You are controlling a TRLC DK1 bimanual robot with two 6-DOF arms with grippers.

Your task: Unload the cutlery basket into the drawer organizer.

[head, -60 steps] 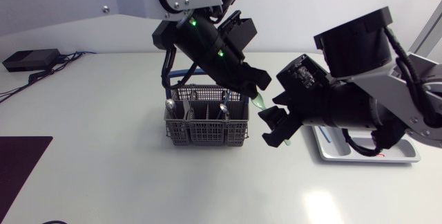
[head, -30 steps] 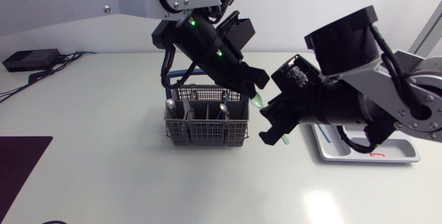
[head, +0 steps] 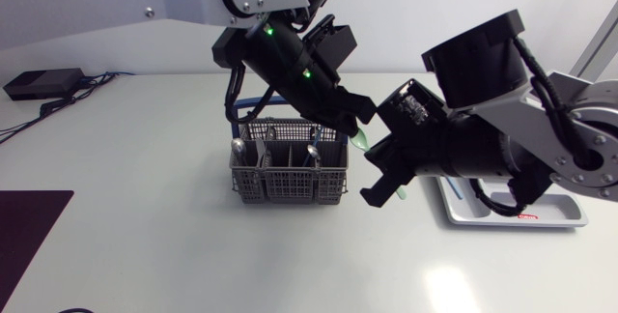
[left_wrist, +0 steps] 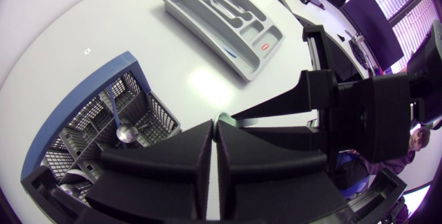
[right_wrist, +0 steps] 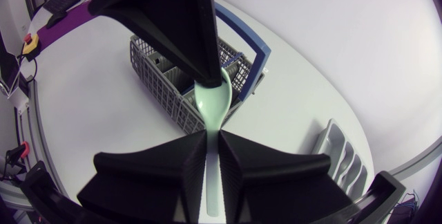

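White counter [head: 145,207], seen from above, carries one grey cutlery basket [head: 290,180] near its middle. One grey drawer organizer [head: 560,214] lies toward the right edge, largely covered by the right arm.

One pale green spoon [head: 360,141] is held in the air just beside the basket's right side, between the two pincers. Left pincer [head: 355,112] pinches the bowl end. Right pincer [head: 384,173] pinches the handle, whose tip pokes out beyond it.

Only the head view shows one black box [head: 39,83] with cables at the far left corner and one dark mat [head: 24,241] at the near left corner.

Only the left wrist view shows the organizer uncovered, with several compartments and a few pale utensils lying in them. It also shows the basket's blue handle [left_wrist: 76,92] clearly.

Only the right wrist view shows the spoon nearly whole, with the bowl tip under the left fingers and the handle between its own narrowly set fingers.

Metal cutlery in the basket: at least three pieces upright; exact count cannot be determined.
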